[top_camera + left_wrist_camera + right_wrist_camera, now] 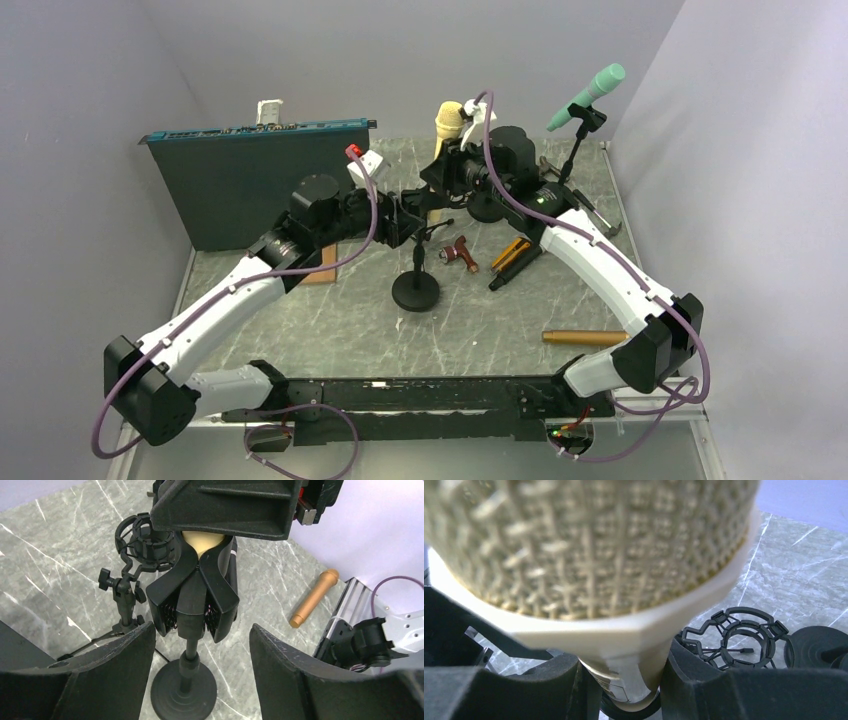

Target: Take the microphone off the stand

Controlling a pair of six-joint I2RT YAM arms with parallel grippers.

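Microphone point(589, 545): is seated roughly upright in the stand point(192, 625), long axis near vertical.
Right fingers point(709, 690): are closed on its neck.
Left fingers point(105, 680): are spread open, short of the stand.

Grey marbled table point(300, 325) with round-based stand point(415, 293), pale yellow microphone point(585, 338), blue board point(250, 190).

Head of the microphone point(589, 545): blurred, cut off by the upper and left edges, above the right gripper point(622, 682).
Body of the microphone: largely hidden between the right fingers point(704, 685).
Clip top of the stand point(190, 665): in view between the right fingertips, beyond the left fingers point(295, 675).
Left fingers: cut off by the lower edge.
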